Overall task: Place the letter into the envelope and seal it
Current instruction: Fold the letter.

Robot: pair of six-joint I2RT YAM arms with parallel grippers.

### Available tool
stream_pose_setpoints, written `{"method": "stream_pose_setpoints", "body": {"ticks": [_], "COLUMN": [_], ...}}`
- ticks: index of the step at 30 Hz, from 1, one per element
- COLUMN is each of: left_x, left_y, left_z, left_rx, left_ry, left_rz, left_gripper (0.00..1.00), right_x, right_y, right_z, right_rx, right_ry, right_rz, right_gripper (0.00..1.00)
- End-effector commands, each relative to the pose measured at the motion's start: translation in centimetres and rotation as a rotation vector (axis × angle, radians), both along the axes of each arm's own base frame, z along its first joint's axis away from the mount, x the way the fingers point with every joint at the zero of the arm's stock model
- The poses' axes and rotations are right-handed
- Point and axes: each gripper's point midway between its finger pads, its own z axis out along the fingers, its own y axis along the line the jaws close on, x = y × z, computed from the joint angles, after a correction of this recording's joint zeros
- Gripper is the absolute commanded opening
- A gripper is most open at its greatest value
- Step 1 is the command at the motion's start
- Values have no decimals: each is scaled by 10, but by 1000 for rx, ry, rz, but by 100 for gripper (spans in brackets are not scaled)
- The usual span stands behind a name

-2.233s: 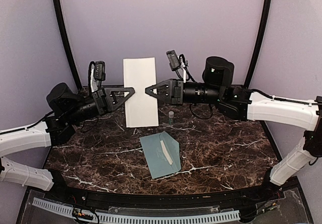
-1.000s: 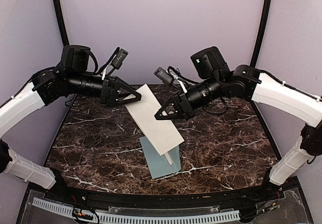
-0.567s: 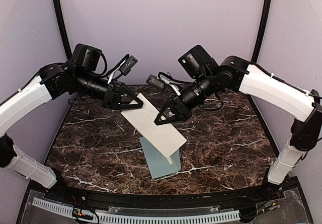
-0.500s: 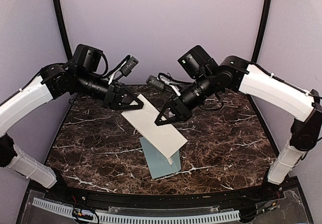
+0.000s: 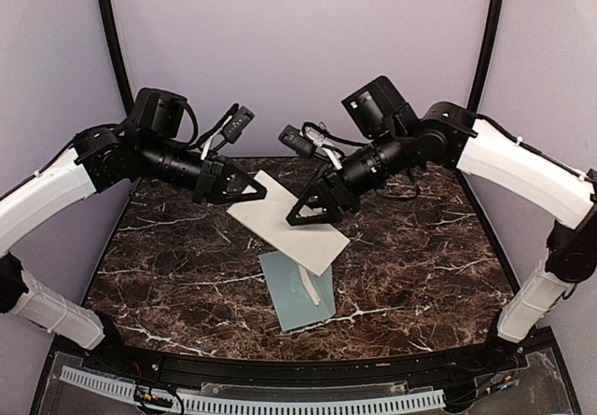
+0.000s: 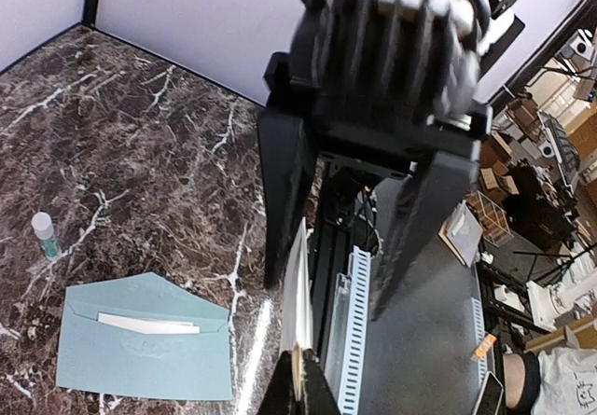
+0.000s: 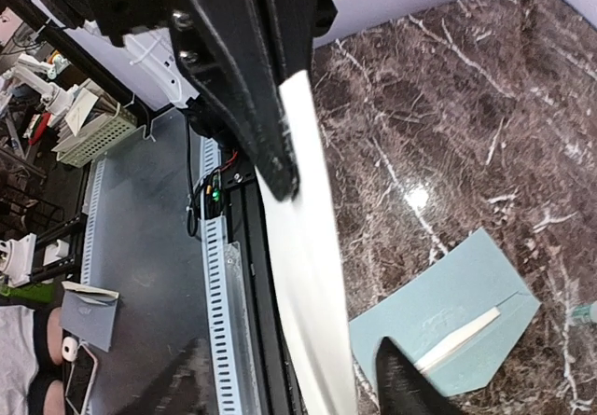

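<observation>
One letter (image 5: 297,235) aloft | left gripper (image 5: 258,192) pinching it | right gripper (image 5: 296,216) parted | envelope (image 5: 291,296) below

Dark marble table (image 5: 420,247) veined white, lilac walls (image 5: 298,42) at twelve o'clock; a white slotted cable duct (image 5: 280,403) along six o'clock; left wrist view shows a small glue stick (image 6: 42,233) upright at nine o'clock
</observation>
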Motion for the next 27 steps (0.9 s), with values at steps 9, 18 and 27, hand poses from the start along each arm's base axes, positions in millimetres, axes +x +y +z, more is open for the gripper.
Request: {"method": "stream_pose_setpoints", "body": {"ticks": [9,18,27], "left_x": [12,32,34], "left_y": [54,80,72], "left_z": [128,142,140], "left_rx": [-609,-945,-1037], "left_ry": [-269,-134,-66], "left_rz": [391,557,563], "left_gripper": [0,0,0], "right_x": [49,55,62], "right_y": [-68,-54,-26], "right_z": [138,129,131], "right_rx": [842,990,1034], "right_ry": [-127,35,106], "right_rz": [-549,-583,-527], "right_gripper": [91,90,86]}}
